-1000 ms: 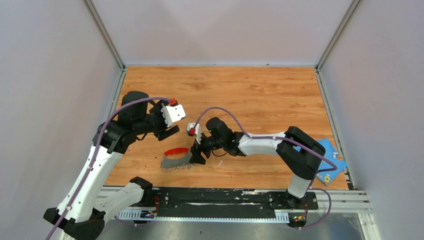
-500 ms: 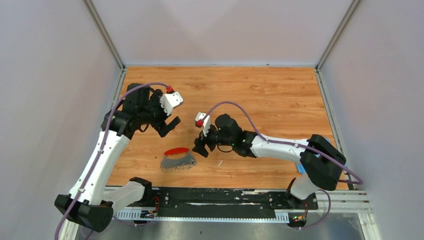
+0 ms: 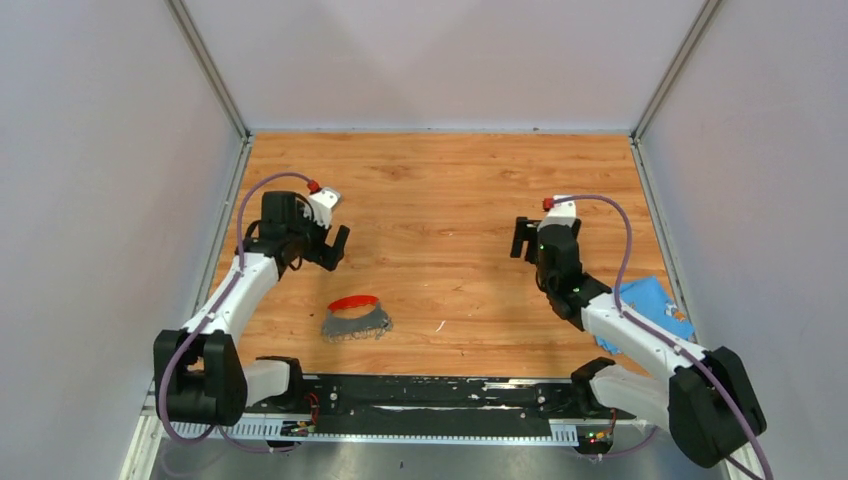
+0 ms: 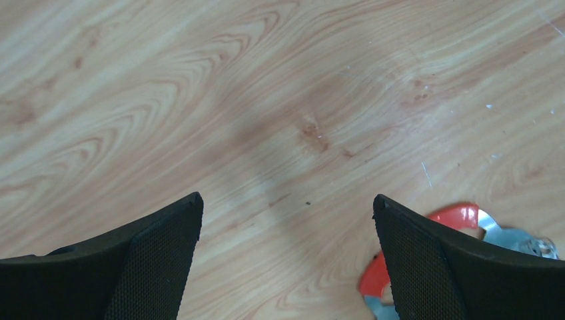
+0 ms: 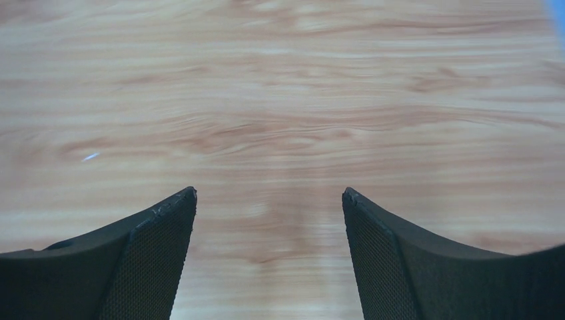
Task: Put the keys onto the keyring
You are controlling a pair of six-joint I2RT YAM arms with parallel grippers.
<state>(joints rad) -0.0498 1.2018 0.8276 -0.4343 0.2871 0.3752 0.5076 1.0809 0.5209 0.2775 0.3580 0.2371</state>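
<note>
The keyring [image 3: 355,315], a thin red loop over a fan of grey metal pieces, lies flat on the wooden table [image 3: 450,180] near the front left. In the left wrist view its red loop [image 4: 458,217] shows at the lower right, partly behind my right finger. My left gripper [image 3: 326,246] [image 4: 286,203] hovers open behind and to the left of the keyring, with nothing between its fingers. Far off to the right, my right gripper [image 3: 524,240] [image 5: 269,193] hangs open over bare wood. I cannot make out the keys in any view.
A blue cloth [image 3: 648,303] lies at the table's right edge, beside the right arm. A small white fleck [image 3: 438,326] sits on the wood right of the keyring. Grey walls close in the table on three sides.
Both arms have drawn away from the keyring: the left one back and to the left, the right one far to the right. Both sets of jaws have opened wider. The keyring stays put.
</note>
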